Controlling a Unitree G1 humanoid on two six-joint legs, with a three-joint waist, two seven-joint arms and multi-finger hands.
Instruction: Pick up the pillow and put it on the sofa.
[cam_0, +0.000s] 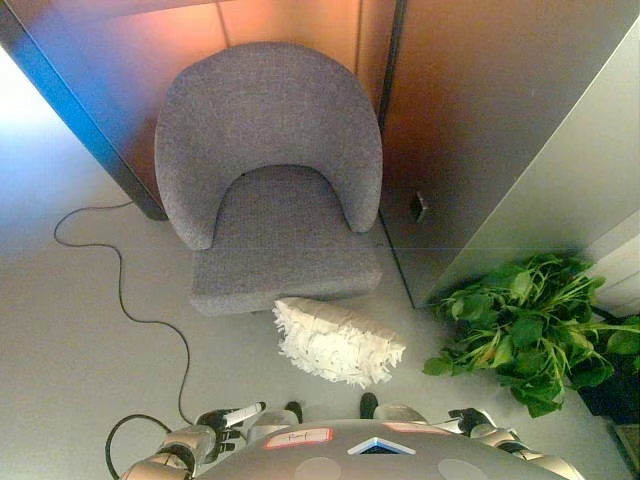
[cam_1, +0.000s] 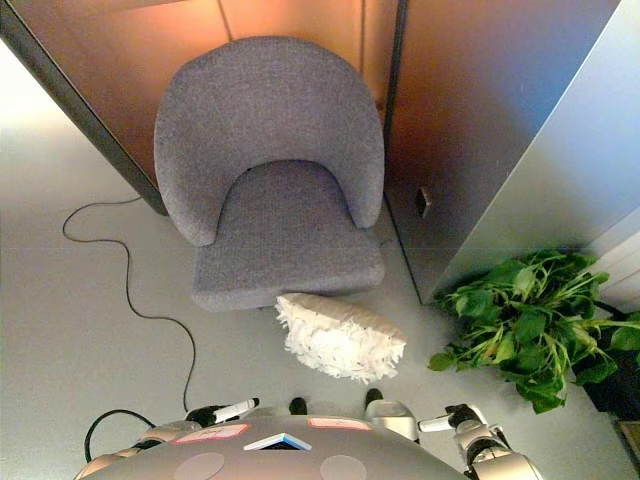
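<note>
Nearest, the left hand (cam_0: 228, 418) and right hand (cam_1: 458, 420) hang empty with fingers loosely straight, short of the pillow (cam_0: 335, 342), which lies on the floor against the sofa's (cam_0: 270, 170) front edge, so grasp, lift and placing all remain.

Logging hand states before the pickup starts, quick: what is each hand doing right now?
Left hand: open, fingers straight, holding nothing, hanging beside the body.
Right hand: open, holding nothing; the pillow lies untouched on the floor.
</note>
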